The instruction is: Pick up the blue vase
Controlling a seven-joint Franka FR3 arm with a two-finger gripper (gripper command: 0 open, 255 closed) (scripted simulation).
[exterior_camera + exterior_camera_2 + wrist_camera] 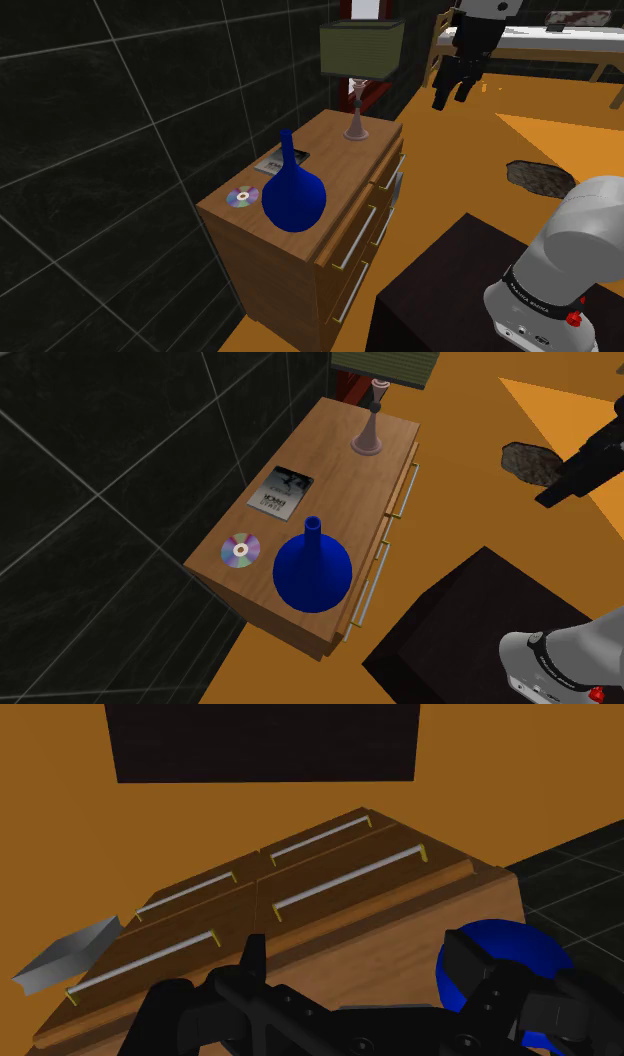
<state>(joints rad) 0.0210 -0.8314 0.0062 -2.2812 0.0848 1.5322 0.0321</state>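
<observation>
Closest to the shoulder camera, one dark boxlike stand [440, 295] is seen at the lower right, with the pale base of the single arm [550, 270] mounted on it. Beyond it, one wooden dresser [345, 165] is set against a black tiled wall [110, 120] on an orange floor [470, 170].

Four things are counted on the dresser top. One blue vase [293, 195], round-bodied and narrow-necked, is stood upright at the end nearer the shoulder camera. One shiny disc [242, 197] is laid flat just beside it, towards the wall. One printed booklet or case [281, 489] is laid further along the top. One lamp [357, 128] with an olive shade is placed at the far end.

In the wrist view, four long metal handles [345, 879] are counted on the drawer fronts, and part of the vase's blue body is seen behind one finger.

One black gripper [452, 97] is held high in the air over the floor, off the drawer side of the dresser and well apart from the vase. Its two fingers [255, 966] are spread wide, and nothing is clasped between them.
</observation>
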